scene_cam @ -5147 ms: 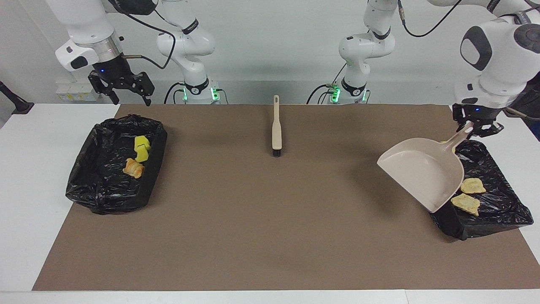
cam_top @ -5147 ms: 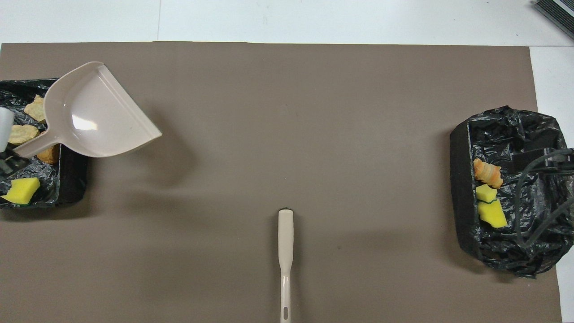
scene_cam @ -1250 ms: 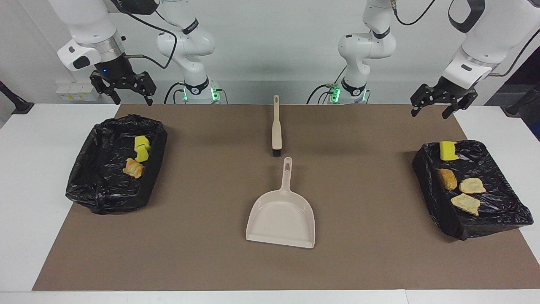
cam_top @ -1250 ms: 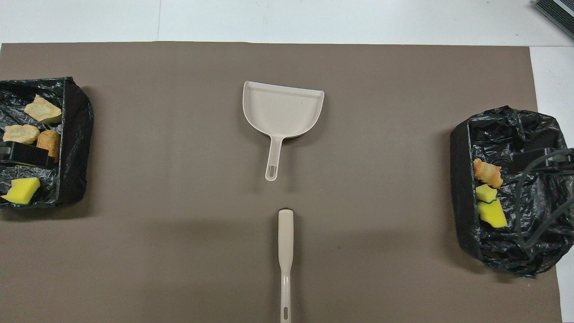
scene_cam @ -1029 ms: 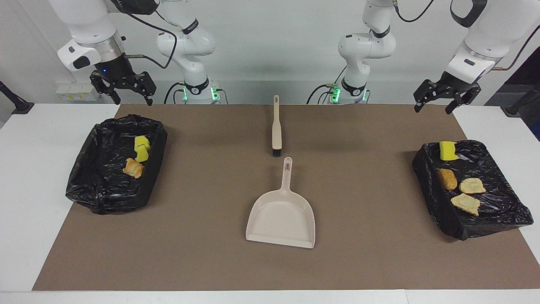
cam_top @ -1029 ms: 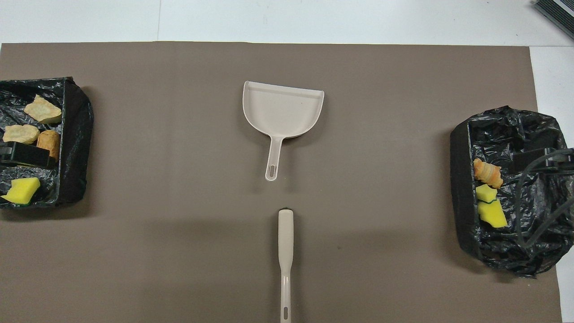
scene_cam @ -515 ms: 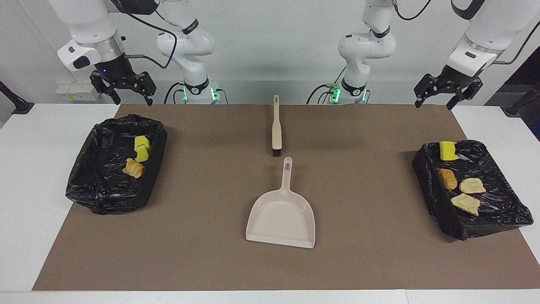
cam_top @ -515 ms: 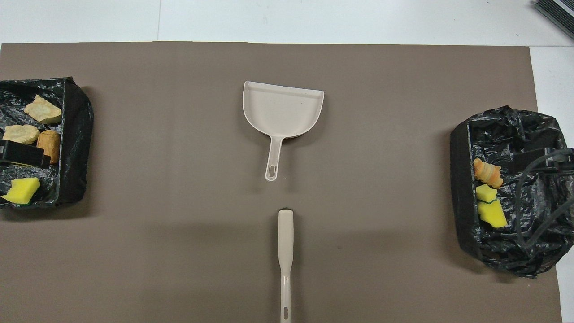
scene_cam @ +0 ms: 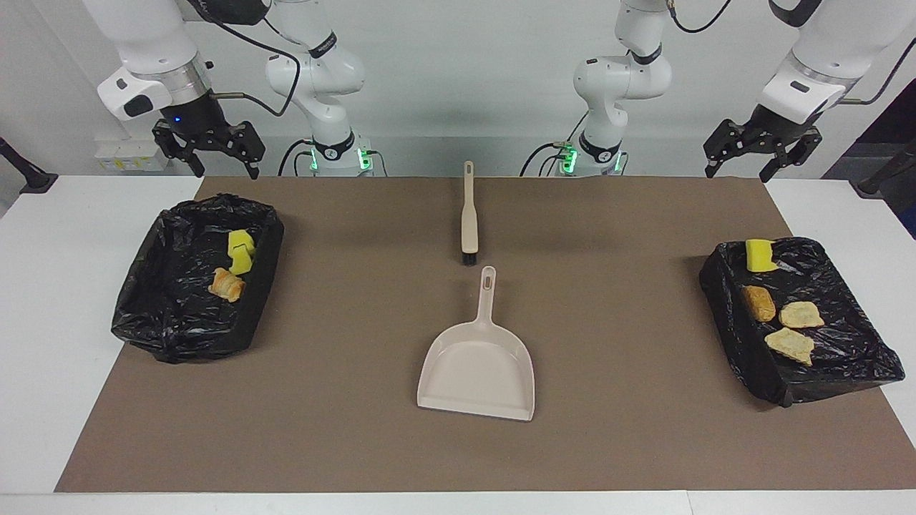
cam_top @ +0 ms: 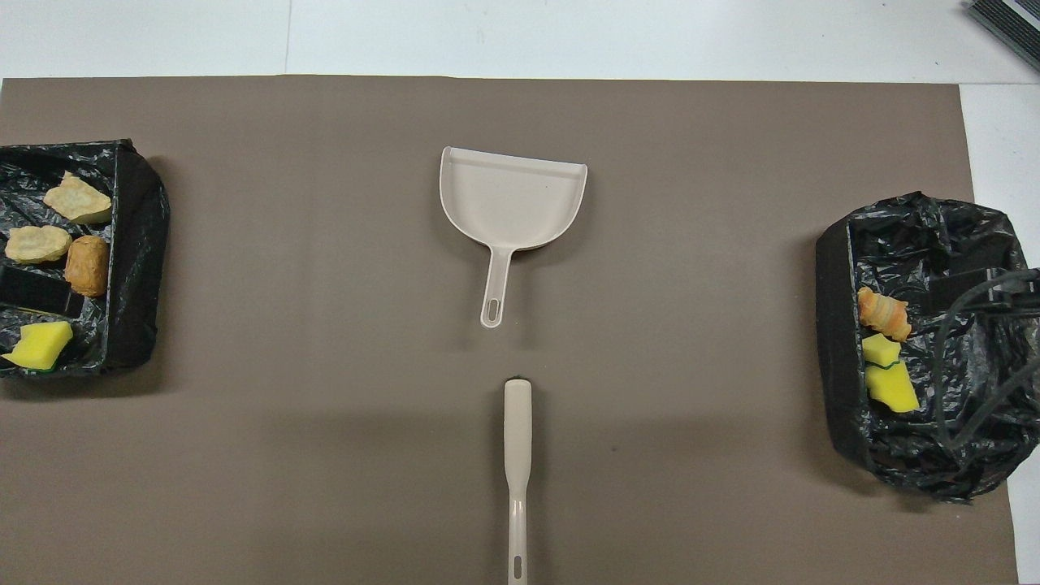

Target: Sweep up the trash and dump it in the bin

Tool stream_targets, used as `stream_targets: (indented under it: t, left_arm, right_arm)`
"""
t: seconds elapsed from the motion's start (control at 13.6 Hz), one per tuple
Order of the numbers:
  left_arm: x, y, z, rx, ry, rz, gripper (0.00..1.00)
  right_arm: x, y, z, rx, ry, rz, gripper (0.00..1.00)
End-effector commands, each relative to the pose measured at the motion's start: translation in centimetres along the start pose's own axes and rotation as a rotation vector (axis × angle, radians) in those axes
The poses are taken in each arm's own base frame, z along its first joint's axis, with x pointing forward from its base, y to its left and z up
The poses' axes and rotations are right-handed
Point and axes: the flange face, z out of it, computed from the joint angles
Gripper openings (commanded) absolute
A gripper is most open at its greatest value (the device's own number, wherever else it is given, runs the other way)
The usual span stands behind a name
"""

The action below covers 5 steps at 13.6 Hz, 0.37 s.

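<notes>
We take the dustpan (scene_cam: pixel 478 372) as our landmark: it lies flat on the brown mat (scene_cam: pixel 358 400) at mid-table, handle pointing toward the robots. Just nearer to the robots than its handle tip lies the brush (scene_cam: pixel 468 214), in line with it and not touching. Toward the left arm's end from the dustpan sits a black-lined bin (scene_cam: pixel 851 365) holding one yellow sponge chunk (scene_cam: pixel 759 255) and three bread pieces (scene_cam: pixel 787 343). Toward the right arm's end sits the other bin (scene_cam: pixel 164 336), with two yellow sponge chunks (scene_cam: pixel 240 252) and one bread piece (scene_cam: pixel 227 284). We see no trash on the mat. The left gripper (scene_cam: pixel 761 156) hangs raised near the mat's corner, toward the left arm's end from the dustpan, fingers spread wide and empty. The right gripper (scene_cam: pixel 207 151) hangs raised near the other bin's robot-side edge, likewise wide and empty.
</notes>
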Motion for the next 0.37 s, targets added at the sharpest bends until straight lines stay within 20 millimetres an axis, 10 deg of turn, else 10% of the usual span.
stream_targets:
  t: [0.0, 0.29]
  left_arm:
    - [0.05, -0.15, -0.66, 0.016, -0.009, 0.011, 1.0]
    - [-0.04, -0.21, -0.74, 0.009, -0.002, 0.006, 1.0]
  right_arm:
    - [-0.73, 0.11, -0.16, 0.015, -0.002, -0.018, 1.0]
    - [-0.73, 0.11, -0.16, 0.015, -0.002, -0.018, 1.0]
